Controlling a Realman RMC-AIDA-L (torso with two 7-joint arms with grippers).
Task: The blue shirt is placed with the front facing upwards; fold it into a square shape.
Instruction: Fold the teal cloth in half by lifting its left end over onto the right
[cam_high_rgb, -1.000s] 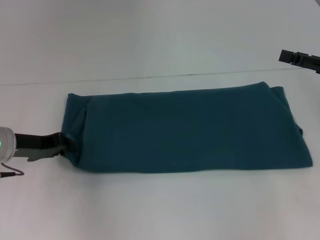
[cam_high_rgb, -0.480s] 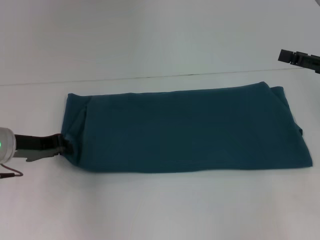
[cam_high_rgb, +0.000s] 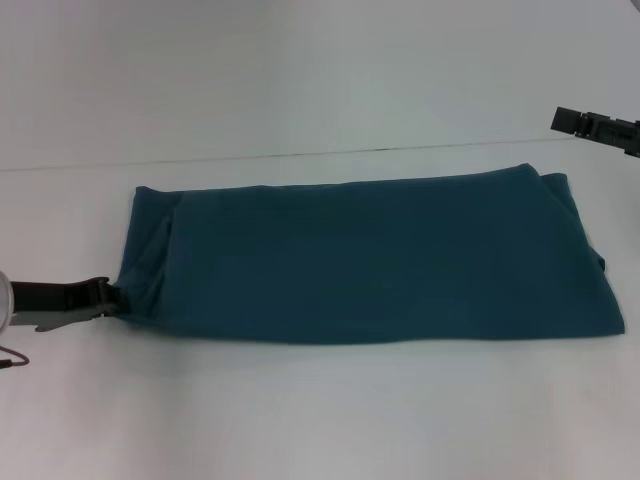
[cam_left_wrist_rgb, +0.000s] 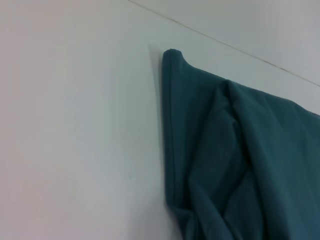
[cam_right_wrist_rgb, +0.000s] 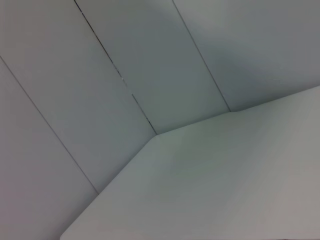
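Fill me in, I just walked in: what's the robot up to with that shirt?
It is folding the blue shirt, which lies on the white table as a long band, sleeves tucked in. The left gripper sits low at the shirt's left near corner. The right gripper hangs above the far right, away from the cloth.

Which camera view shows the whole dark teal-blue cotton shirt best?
The head view: the dark teal-blue cotton shirt lies there entire, as a long folded band. The left wrist view shows only one creased end; the right wrist view shows none.
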